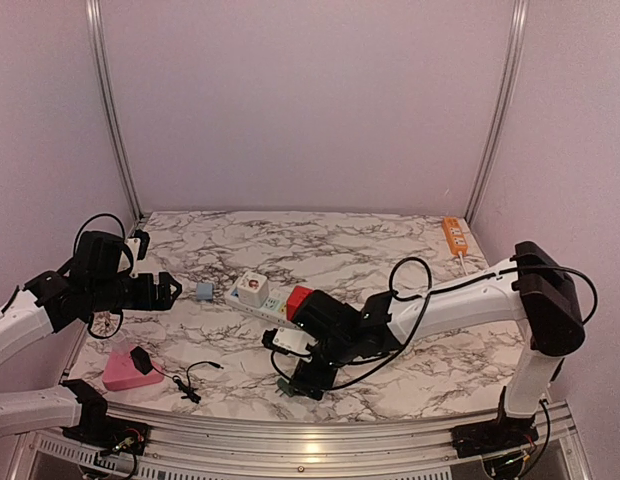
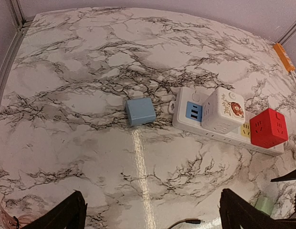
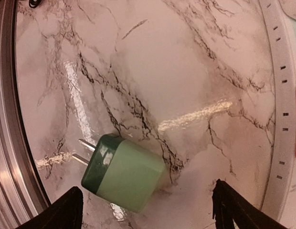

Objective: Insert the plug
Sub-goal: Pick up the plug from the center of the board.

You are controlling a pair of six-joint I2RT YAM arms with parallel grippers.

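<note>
While right claw (image 3: pixel 145 204) gapes around plug (image 3: pixel 124 176), front rail (image 3: pixel 7 119) seems just beside.

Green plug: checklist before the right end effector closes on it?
1. Green plug lies flat on the table between the fingers of the right end effector: ok.
2. Right end effector open: ok.
3. Prongs exposed, not under a finger: ok.
4. Free socket on power strip: cannot tell; white cube and red cube sit on it.
5. Left end effector open, away from the strip: ok.
</note>
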